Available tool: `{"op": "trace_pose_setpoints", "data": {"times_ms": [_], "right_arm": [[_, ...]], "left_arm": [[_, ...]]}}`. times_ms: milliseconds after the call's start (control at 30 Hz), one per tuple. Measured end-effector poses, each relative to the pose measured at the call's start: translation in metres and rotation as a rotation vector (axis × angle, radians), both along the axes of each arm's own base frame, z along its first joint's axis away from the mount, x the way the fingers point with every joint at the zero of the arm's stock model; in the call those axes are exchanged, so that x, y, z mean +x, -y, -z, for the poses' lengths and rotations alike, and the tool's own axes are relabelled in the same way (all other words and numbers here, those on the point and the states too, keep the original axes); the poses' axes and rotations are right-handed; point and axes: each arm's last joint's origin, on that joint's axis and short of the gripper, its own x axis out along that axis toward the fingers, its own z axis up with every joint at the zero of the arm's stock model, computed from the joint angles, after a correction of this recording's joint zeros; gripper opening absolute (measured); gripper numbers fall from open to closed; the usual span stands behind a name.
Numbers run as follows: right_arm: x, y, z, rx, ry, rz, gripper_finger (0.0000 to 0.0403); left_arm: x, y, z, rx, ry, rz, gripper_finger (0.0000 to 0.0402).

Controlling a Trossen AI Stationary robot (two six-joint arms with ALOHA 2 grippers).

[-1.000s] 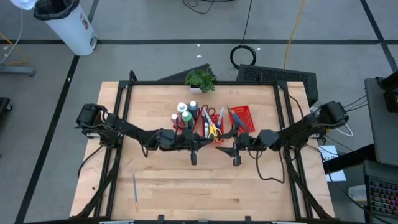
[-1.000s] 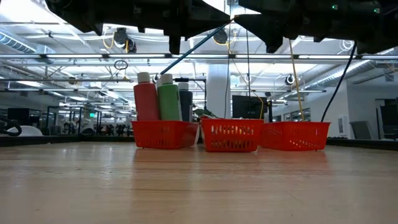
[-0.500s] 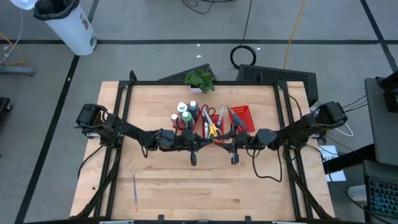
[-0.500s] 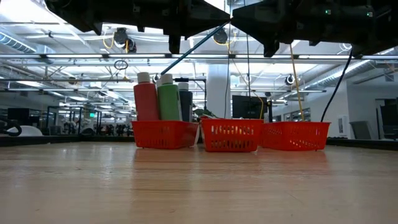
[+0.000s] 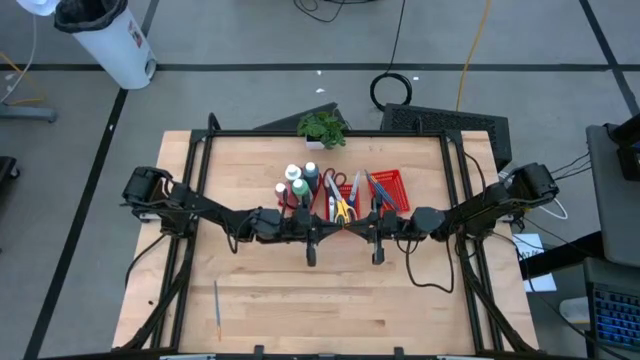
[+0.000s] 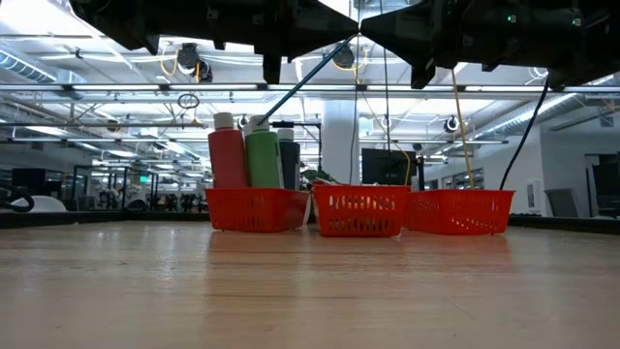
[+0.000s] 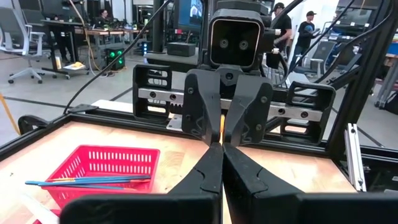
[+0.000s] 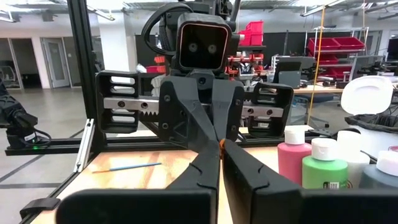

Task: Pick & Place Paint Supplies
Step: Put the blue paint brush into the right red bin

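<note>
Both arms hung level over the middle of the bench (image 5: 270,310), wrists facing each other. The left gripper (image 5: 311,258) and the right gripper (image 5: 378,257) each had fingers pressed together, a thin blue brush held between them; each wrist view showed the other arm's gripper shut on it.

Judgement: a handover of the brush from the left gripper to the right. One thin brush (image 5: 217,303) lay flat on the bare wood near the front left corner, well apart from everything else. To fetch it well, the left arm would likely need to spread its fingers first, come down across the handle rather than along it, and pinch low, since so slim a rod could roll or slip.

Supplies: the paint bottles (image 6: 247,150) stood upright in the left one of three red baskets (image 6: 360,213), smooth plastic cylinders with flat screw caps, pink and green bodies plainest. The scissors (image 5: 341,205) lay in the middle basket, glossy red and yellow loops. More brushes (image 7: 87,182) rested across the right basket, long, thin and rigid. The baskets were open mesh; the bench pale planked wood.

A small potted plant (image 5: 321,128) stood at the back edge.
</note>
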Motion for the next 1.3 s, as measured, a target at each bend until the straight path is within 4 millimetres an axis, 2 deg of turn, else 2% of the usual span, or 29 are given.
{"op": "trace_pose_setpoints", "data": {"times_ms": [167, 400, 533, 633, 800, 1000, 1100, 1300], "right_arm": [[0.000, 0.000, 0.000, 0.000, 0.000, 0.000, 0.0001], [-0.003, 0.000, -0.004, -0.028, -0.008, 0.004, 0.0001], [-0.012, 0.003, -0.015, -0.028, -0.053, 0.037, 0.0000], [-0.027, 0.009, -0.028, -0.030, -0.109, 0.113, 0.0000], [-0.066, 0.030, -0.040, 0.062, -0.275, 0.259, 0.0000], [-0.105, 0.058, -0.034, 0.154, -0.452, 0.442, 0.0000], [-0.113, 0.065, -0.034, 0.170, -0.471, 0.458, 0.0000], [-0.115, 0.066, -0.042, 0.168, -0.414, 0.402, 0.0000]], "left_arm": [[0.000, 0.000, 0.000, 0.005, 0.000, -0.007, 0.0035], [-0.007, 0.009, -0.011, 0.041, 0.015, 0.019, 0.0122], [-0.014, 0.016, -0.016, 0.072, -0.046, 0.044, 0.0163], [-0.020, 0.020, -0.015, 0.063, -0.112, 0.064, 0.0182], [-0.025, 0.029, 0.000, 0.021, -0.265, 0.085, 0.0194], [-0.029, 0.031, 0.014, -0.041, -0.387, 0.072, 0.0187], [-0.030, 0.031, 0.014, -0.063, -0.400, 0.065, 0.0182], [-0.030, 0.031, 0.015, -0.066, -0.405, 0.064, 0.0177]]}}
